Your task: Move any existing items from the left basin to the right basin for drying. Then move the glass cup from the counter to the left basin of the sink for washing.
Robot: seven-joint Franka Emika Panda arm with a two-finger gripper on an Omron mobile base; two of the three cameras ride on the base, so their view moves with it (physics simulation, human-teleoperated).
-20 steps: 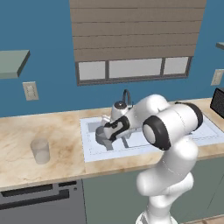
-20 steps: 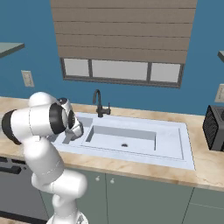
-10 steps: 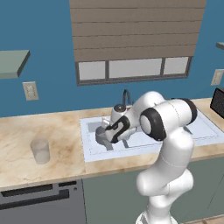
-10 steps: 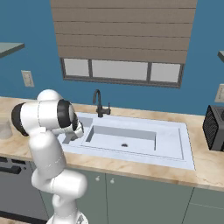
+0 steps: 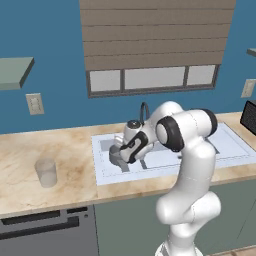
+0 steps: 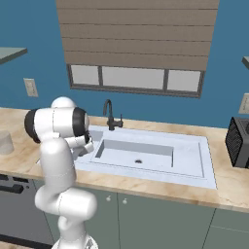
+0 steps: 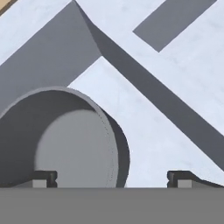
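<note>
Over the last second the arm has been swung lower into the left basin, where the open, empty gripper is poised astride the saucepan rim, suggesting an imminent grasp.

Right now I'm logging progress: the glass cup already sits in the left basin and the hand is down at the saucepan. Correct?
Not quite. The glass cup stands on the counter, left of the sink, as the left base view shows. The rest holds: the hand is down at the saucepan in the left basin.
</note>
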